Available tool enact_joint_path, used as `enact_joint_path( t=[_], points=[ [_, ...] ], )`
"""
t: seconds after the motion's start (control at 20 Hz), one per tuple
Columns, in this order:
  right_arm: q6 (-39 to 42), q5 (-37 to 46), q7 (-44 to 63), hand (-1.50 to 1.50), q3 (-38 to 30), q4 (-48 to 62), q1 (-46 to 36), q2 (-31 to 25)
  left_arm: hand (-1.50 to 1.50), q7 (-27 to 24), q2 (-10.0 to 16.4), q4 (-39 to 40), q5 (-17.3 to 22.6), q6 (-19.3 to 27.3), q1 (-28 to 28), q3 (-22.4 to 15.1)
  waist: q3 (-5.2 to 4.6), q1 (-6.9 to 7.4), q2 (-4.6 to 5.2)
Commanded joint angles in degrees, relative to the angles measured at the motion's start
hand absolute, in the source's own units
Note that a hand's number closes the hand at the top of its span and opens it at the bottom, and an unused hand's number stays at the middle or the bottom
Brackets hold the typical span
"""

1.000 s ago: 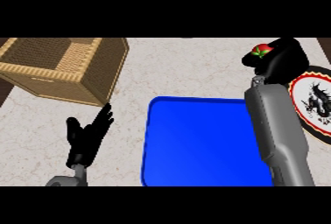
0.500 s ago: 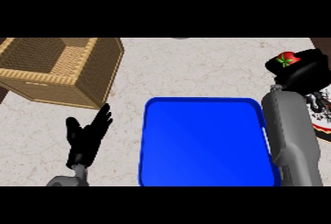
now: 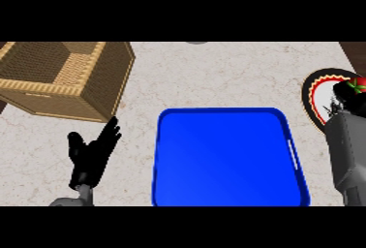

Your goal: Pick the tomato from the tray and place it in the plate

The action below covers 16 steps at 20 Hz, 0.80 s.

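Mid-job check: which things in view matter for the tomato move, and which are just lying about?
Job: tomato, held in the right robot hand; plate under them; blue tray, nothing on it.
Lying about: wicker basket, upper left; left robot hand, resting open beside the tray.

Pale marbled counter (image 3: 214, 72) w/ faint veins fills most of view, evenly lit. Open wicker basket (image 3: 93, 92) sits upper left; dark brown strip (image 3: 355, 48) past counter edge, upper right

tomato (image 3: 357, 85): mostly hidden inside the right robot hand (image 3: 343, 100), clipped by the right edge
plate (image 3: 312, 96): right side covered, cut off
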Motion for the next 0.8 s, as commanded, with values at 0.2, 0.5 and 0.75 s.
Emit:
enact_joint_path(
  t=[0.2, 0.5, 0.75],
  points=[
    [-13.0, -15.2, -9.1, 1.5, -1.5, 14.1, 0.0, -10.5, 0.0, 1.3, -0.3, -2.8, -0.1, -0.5, 1.5, -1.0, 0.13, 0.39, -0.02],
    [2.7, -27.3, -12.5, -1.5, -4.5, 21.0, -0.4, -12.2, 0.0, 0.2, -1.0, -0.3, -0.4, -0.3, 0.2, -1.0, 0.28, 0.15, 0.2],
    [5.8, -39.7, -27.4, -1.5, -6.8, 19.9, -0.7, -12.2, 0.0, 0.1, -0.5, -1.5, -0.2, -0.8, 1.7, -0.9, 0.5, 0.44, 0.13]
  ],
)
